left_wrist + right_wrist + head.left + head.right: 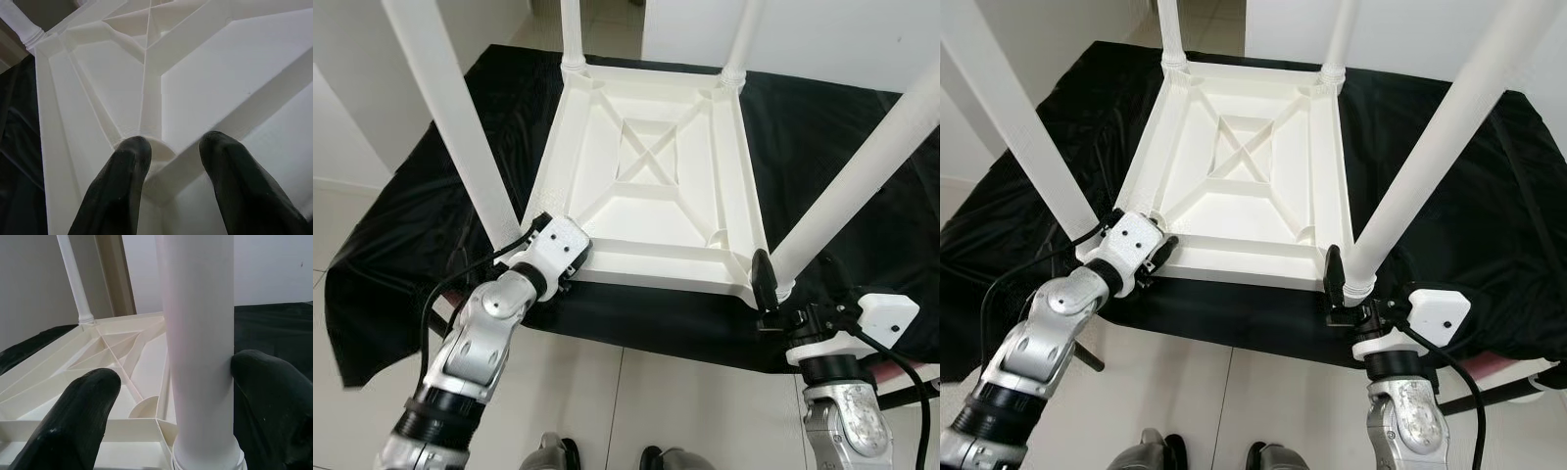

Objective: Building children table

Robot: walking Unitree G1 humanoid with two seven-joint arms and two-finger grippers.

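Four white legs stand up from one white children's table [651, 166] that lies upside down on a black cloth [421, 225], its ribbed underside facing up; all four legs are cut off by the top of the head views, so their ends cannot be seen. At the near left corner, the left gripper [171, 161] sits against the table's frame beside the near left leg [450, 108], its two black fingers [122, 186] spread apart with a rib of the frame between them; it grips nothing that I can make out, and in the head views its fingers are partly hidden under the white wrist housing. Two far legs [572, 29] rise from the back corners. At the near right corner, the right gripper [171, 396] straddles the base of the near right leg [862, 166]: one finger [264, 396] touches the leg, the other stands off it, so the hold is loose, not clamped. Below, two dark shoes [558, 455] on the pale tiled floor [607, 392] are cut off by the frame's edge.
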